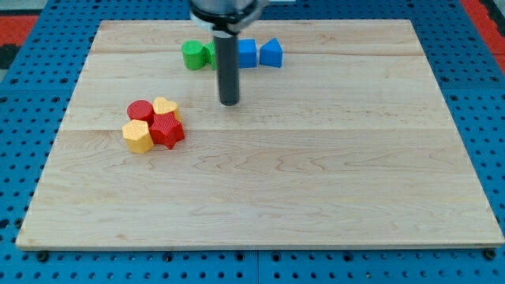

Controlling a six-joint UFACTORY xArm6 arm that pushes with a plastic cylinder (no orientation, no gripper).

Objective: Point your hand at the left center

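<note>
My tip rests on the tabletop in its far half, a little left of the middle line; the dark rod rises straight above it to the arm's housing at the far edge; there is no gripper here, only the rod, so it holds nothing. Just beyond the tip, along the far edge, stands a row of blocks: a green cylinder at the left, a second green block partly hidden behind the rod, its shape unclear, then a blue cube and a blue block with a peaked top. Left of the tip and slightly nearer, a cluster of four touches together: a red cylinder, a yellow heart-shaped block, a red star-like block, and a yellow block nearest; the tip stands apart from both groups.
</note>
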